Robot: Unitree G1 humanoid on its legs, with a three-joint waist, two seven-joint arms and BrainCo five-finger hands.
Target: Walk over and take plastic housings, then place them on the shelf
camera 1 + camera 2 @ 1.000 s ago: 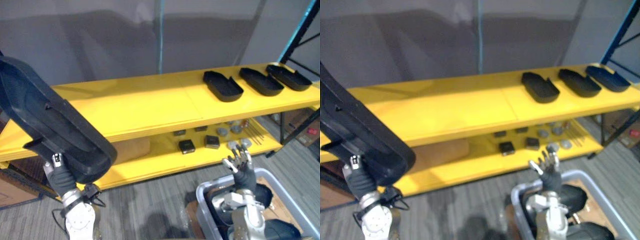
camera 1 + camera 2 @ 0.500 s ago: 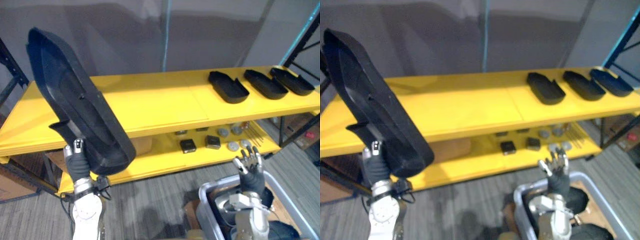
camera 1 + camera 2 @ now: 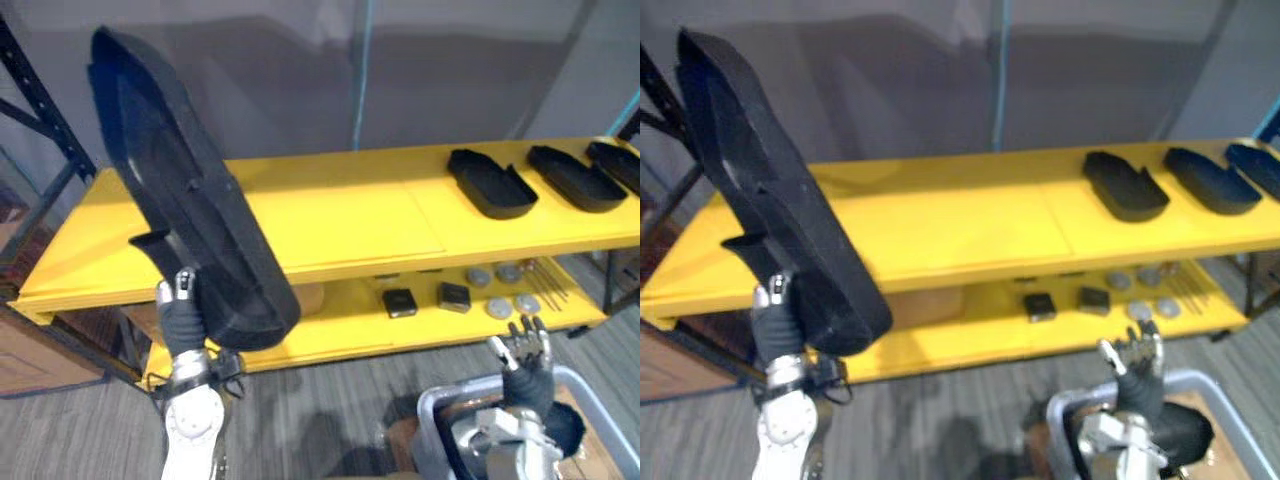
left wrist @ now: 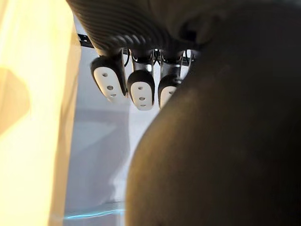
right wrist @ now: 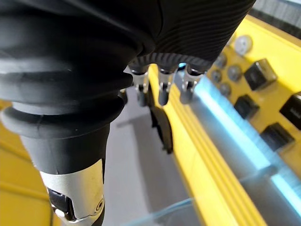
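The left hand [image 3: 180, 318] is raising the long black plastic housing [image 3: 190, 200] that it clasps by the lower end. It is tipping the housing from a low slant close to the camera at the near left into a steeper, more upright stand. The housing's upper end is now reaching above the left part of the yellow two-level shelf [image 3: 340, 215]. The camera is also swinging left. The shelf's left end and a dark slanted frame post [image 3: 55, 105] are coming into sight, and the three black housings [image 3: 490, 185] lying on the top board are drifting toward the right edge.
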